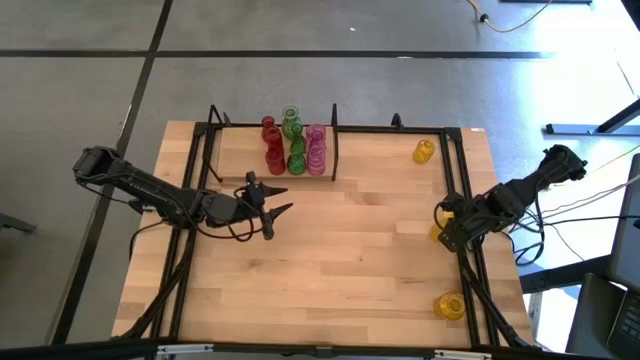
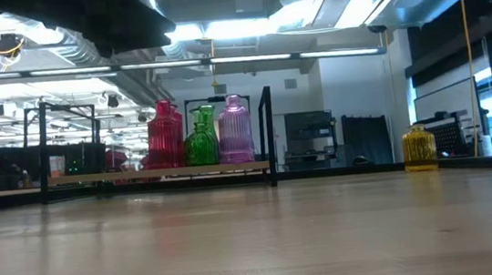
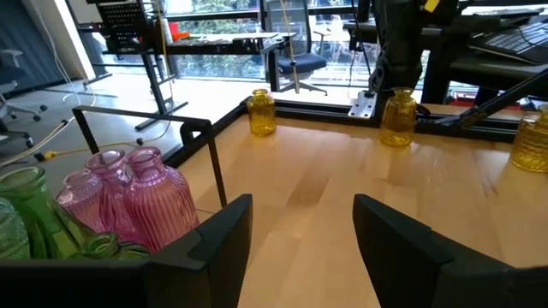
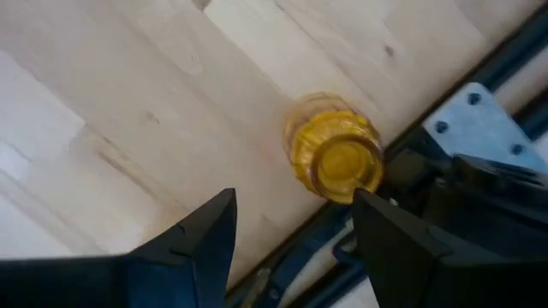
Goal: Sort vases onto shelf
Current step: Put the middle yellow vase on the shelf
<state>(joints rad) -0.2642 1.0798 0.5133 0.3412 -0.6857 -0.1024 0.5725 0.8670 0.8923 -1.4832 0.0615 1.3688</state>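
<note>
The right claw point(image 4: 291, 235) hangs spread and empty right above a yellow vase point(image 4: 336, 156) at the tabletop's point(image 1: 330, 260) edge. It looks like light, slick, breakable glass, best pinched gently around the ribbed body. The left claw point(image 3: 300, 231), also spread, waits beside the shelf point(image 1: 232, 160).

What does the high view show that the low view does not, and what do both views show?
Only the high view shows both arms, the open right hand above a yellow vase at the right edge, and another yellow vase near the front right corner. Only the low view shows the room behind the table. Both show the red, green and pink vases grouped on the shelf, and one yellow vase at the back right.
</note>
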